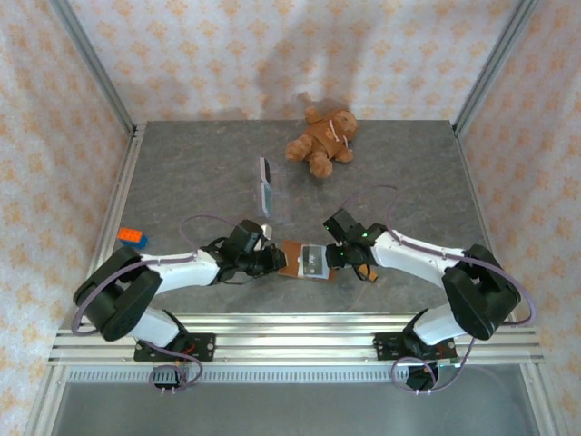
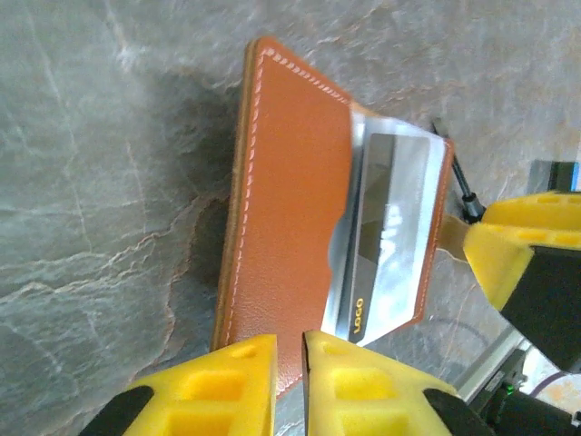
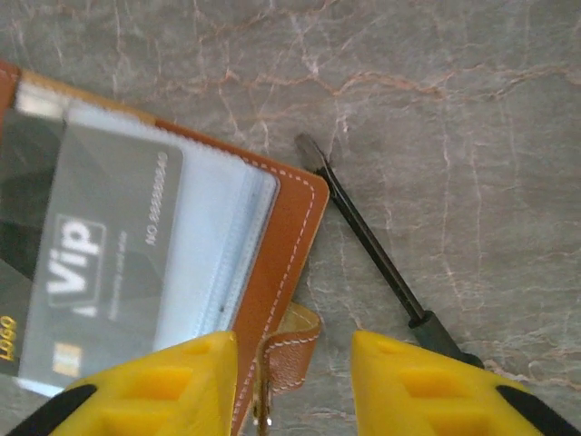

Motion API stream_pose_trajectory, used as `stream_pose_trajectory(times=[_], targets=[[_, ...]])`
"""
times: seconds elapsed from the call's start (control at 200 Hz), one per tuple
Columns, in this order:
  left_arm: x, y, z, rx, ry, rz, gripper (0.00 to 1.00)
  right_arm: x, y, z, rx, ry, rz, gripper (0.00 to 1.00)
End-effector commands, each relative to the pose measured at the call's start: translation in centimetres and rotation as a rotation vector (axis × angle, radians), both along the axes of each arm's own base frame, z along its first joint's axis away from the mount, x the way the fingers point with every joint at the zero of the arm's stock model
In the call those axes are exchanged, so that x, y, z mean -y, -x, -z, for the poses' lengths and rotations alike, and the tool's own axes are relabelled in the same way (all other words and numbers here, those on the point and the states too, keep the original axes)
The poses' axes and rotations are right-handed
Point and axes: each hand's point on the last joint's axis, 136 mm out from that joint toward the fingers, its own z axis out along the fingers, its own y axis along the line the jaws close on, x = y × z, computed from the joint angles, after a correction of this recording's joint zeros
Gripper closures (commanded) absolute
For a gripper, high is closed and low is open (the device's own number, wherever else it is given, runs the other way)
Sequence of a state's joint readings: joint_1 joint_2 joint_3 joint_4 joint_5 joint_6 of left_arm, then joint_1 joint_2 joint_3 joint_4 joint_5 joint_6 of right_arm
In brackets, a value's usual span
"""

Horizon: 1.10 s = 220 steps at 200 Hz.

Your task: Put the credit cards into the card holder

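Seemingly partway: one grey plastic card sits in the open brown leather wallet on the table, further flat cards lie well apart, the right pincer stands wide astride the snap tab, and the left pincer is narrow at the cover; I cannot tell if it grips.

Card holder: brown leather, white-stitched, lying open and flat at near centre, snap tab sticking out. Credit cards: grey card marked "Vip" and "LOGO" sitting under its clear sleeves; two more cards lying farther back.
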<state>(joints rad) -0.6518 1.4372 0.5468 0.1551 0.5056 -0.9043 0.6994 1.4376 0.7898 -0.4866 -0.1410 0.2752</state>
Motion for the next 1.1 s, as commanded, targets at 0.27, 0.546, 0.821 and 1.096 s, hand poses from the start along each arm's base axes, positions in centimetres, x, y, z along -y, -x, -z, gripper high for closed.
stream_pose_trajectory(times=[0.27,0.546,0.821,1.096], targets=[[1.0,-2.1,0.6,0.034,-0.073,0.069,0.79,-1.5,-1.5,-1.0,-0.030,-0.067,0.242,0.20],[0.0,-1.1,3.5,-0.021,-0.094,0.040,0.81,-3.3,-2.3,-0.2,0.025,0.012,0.233,0.00],[-0.9,-0.3,4.2,-0.032,-0.085,-0.006,0.83,-4.0,-2.7,1.0,0.048,0.107,0.192,0.01],[-1.5,0.0,4.5,-0.041,-0.101,-0.018,0.83,-3.2,-2.6,2.3,0.045,0.169,0.189,0.13]])
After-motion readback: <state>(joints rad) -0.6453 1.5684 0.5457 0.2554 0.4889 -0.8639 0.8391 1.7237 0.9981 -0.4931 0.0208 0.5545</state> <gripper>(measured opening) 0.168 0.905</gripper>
